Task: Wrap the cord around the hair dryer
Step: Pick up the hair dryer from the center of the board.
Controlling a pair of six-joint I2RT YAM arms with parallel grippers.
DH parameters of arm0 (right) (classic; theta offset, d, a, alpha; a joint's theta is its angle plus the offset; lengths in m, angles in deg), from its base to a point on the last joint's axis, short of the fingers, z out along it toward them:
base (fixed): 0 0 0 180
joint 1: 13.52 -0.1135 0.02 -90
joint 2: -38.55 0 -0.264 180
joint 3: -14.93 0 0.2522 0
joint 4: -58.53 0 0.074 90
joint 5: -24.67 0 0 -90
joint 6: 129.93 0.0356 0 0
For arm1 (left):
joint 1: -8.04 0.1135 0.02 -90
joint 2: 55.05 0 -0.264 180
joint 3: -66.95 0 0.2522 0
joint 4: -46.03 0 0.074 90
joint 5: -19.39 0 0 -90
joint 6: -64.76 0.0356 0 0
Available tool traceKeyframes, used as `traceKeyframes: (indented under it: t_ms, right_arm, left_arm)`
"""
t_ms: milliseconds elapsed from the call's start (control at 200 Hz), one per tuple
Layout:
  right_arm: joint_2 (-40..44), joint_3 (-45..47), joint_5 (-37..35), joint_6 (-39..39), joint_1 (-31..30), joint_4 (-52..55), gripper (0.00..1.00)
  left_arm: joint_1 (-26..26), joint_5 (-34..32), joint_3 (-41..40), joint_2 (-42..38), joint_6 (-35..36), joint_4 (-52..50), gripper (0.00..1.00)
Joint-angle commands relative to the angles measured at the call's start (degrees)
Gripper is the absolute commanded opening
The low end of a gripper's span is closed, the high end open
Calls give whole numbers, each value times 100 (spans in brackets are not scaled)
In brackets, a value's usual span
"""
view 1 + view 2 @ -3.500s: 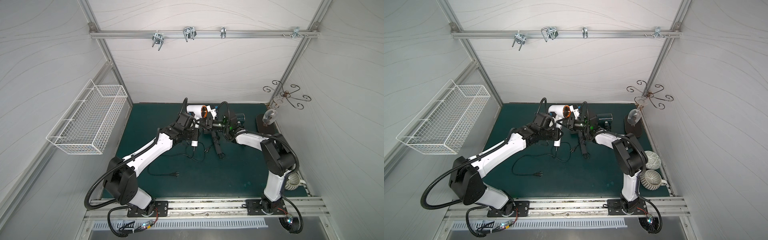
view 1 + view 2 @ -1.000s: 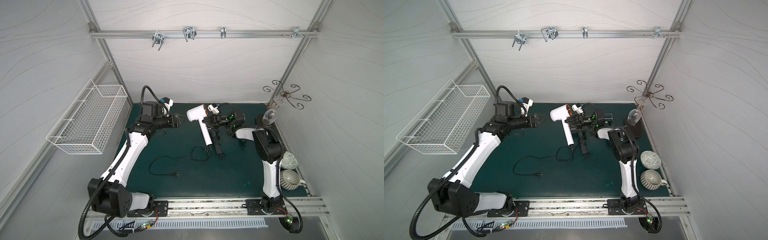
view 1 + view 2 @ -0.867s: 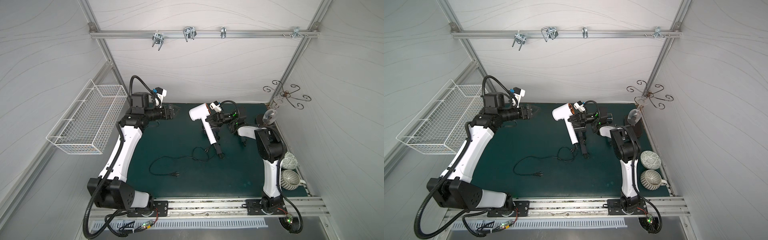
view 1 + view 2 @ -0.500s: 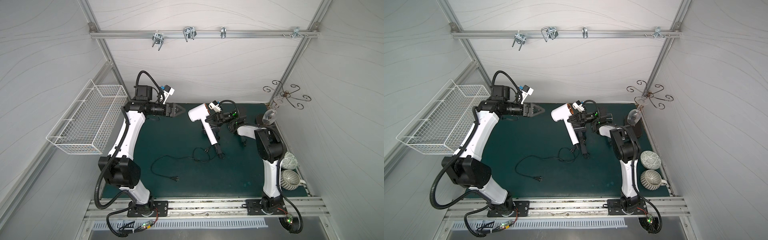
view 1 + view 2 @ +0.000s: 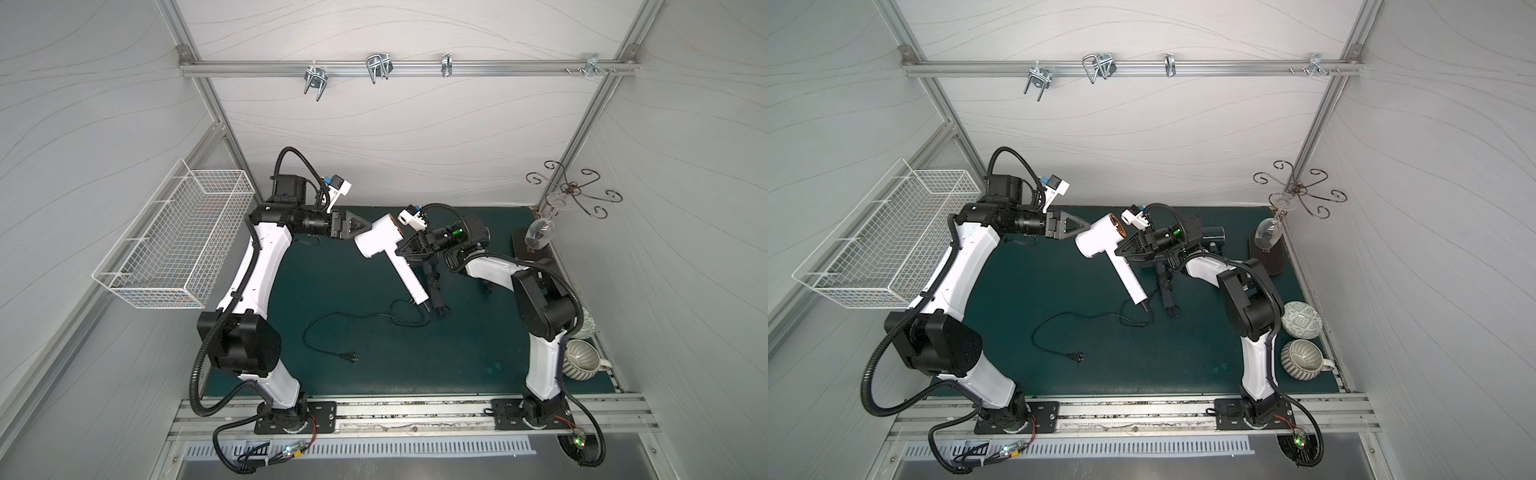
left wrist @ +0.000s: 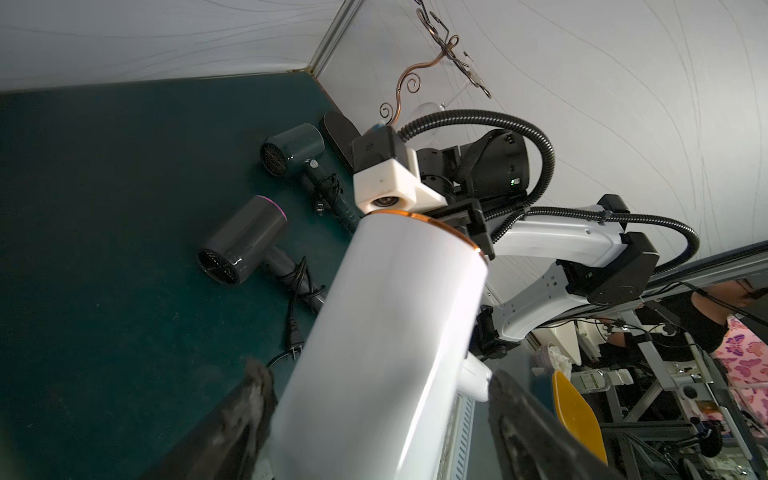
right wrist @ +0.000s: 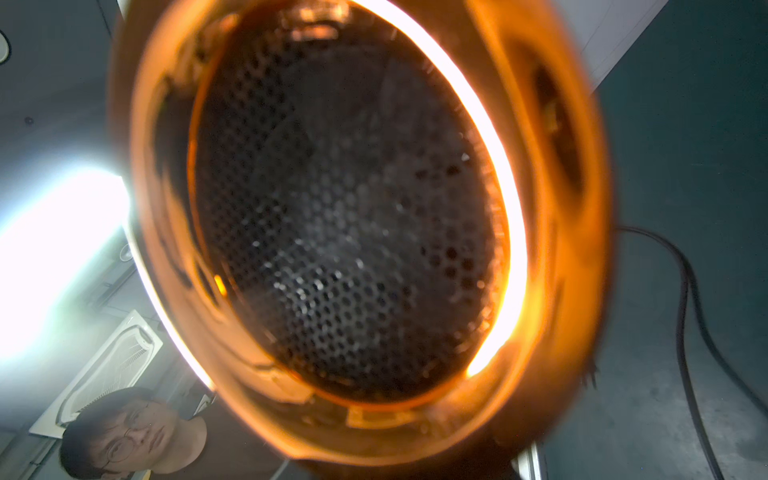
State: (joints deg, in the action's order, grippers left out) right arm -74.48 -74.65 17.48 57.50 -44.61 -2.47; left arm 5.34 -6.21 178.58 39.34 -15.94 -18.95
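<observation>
Right claw (image 5: 406, 250) is clamped on the white hair dryer (image 5: 379, 243) at the neck, where barrel meets handle, and carries it clear of the green mat (image 5: 332, 282). The barrel runs out past its fingertips toward the left claw, and the handle hangs down and away below it. This reads as a fixture grip: body held up, handle free all round so the cord can be looped on. Its wrist camera sits right at the orange-rimmed end. The mesh grille (image 7: 353, 216) fills that view, so its own fingers are not visible there.

Left claw (image 5: 362, 225) is spread wide, level with the barrel, at the end opposite the orange rim. In the wrist view its fingers (image 6: 249, 399) flank the white barrel. There is a gap on one side; the other is too close to call on contact. It grips nothing. My guess is it's there to steady or take the barrel, not the cord.

The black cord (image 5: 336, 326) leaves the handle base below the right claw and lies slack on the mat. Its plug (image 5: 352, 356) is well apart from both claws. No turns on the handle, so the wrap is not started.

Two dark hair dryers (image 6: 245, 253) lie on the mat beneath and behind the right claw. Their cords are wound on the handles, which is likely the target look.
</observation>
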Motion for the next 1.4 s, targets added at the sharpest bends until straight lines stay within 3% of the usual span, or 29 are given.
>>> traceKeyframes:
  t_ms: [0, 355, 750, 1396]
  right_arm:
    - [381, -75, 1404, 549, -97, -495, 8]
    - [232, -321, 1564, 492, -285, -496, 7]
    - [-197, -650, 1441, 459, -154, -495, 7]
    - [-469, -881, 1352, 479, 12, -495, 6]
  left_arm:
    - [-45, 239, -125, -179, 283, -27, 84]
    - [-573, 688, -910, -711, -171, 573, 83]
    - [-732, 893, -1314, -799, -506, 723, 64]
    - [-1013, 1317, -1903, -1107, -818, 723, 77]
